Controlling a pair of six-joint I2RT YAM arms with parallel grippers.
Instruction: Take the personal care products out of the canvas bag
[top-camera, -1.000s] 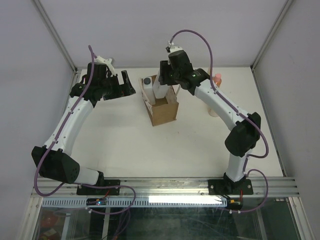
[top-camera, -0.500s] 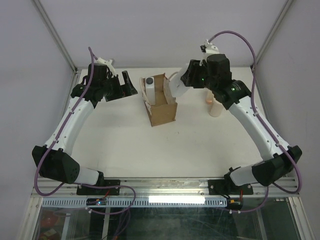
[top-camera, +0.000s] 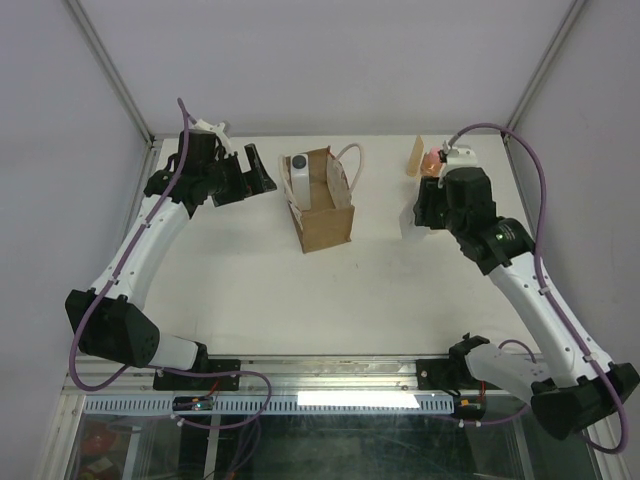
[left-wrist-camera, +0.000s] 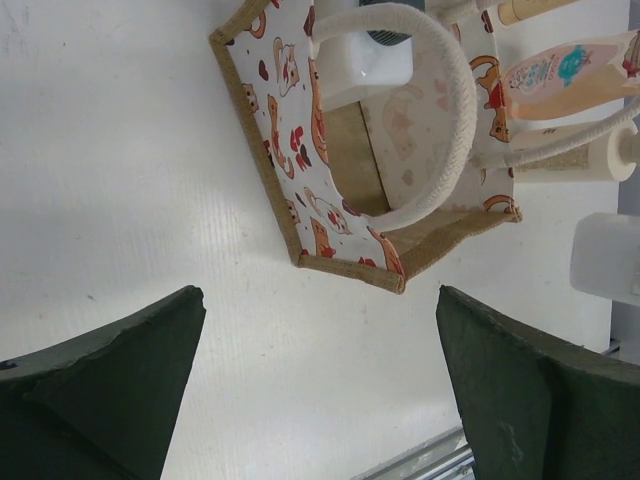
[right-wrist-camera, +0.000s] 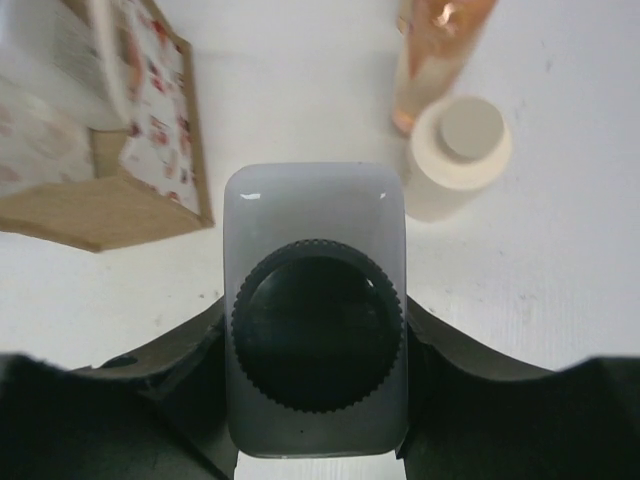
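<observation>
Firmly clamped in right gripper (right-wrist-camera: 315, 350): white bottle (right-wrist-camera: 315, 210), 3 o'clock of bag (top-camera: 325, 225). Left gripper (left-wrist-camera: 320, 300) spread wide, empty, at bag's 9 o'clock.

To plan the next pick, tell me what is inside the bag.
One white bottle with a dark cap stands in the bag, at its far end. The rest looks empty, but the handle hides part of the floor.

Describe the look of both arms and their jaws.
Both arms share one build: the left arm and right arm have white tubular links joined by bulky black joint housings. A purple cable runs along each, looping free near the wrist. The jaws are matte dark wedges, greenish-black in the wrist views. Small pale markings show on the right arm's black joint.
</observation>
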